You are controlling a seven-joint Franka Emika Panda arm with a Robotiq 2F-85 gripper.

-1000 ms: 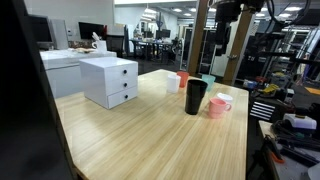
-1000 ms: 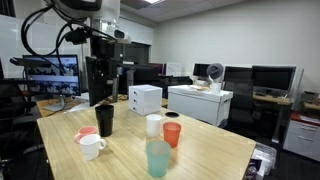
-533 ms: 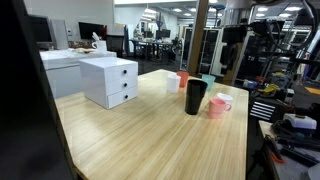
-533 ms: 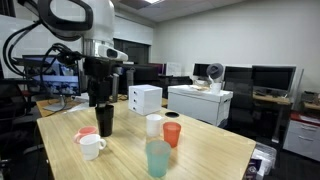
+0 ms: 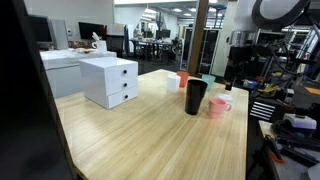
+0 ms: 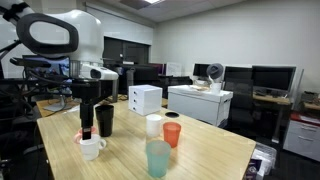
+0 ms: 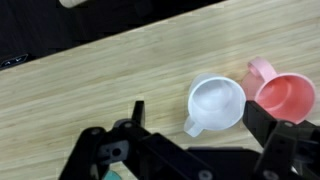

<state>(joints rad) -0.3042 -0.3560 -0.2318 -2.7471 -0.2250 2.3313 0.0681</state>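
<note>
Ceiling lights (image 5: 150,12) light the scene evenly in both exterior views — the table (image 5: 150,130) shows a soft sheen near its far edge, and shadows on it are faint. A dark, unfocused band (image 5: 20,100) fills the left edge of an exterior view. The wrist view is soft and low in detail — the white mug (image 7: 215,103) looks washed out.

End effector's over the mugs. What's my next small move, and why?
Probably ease straight down onto the white mug: the end effector is open, hangs above the table, and the mug sits between its fingers, beside the pink mug.
</note>
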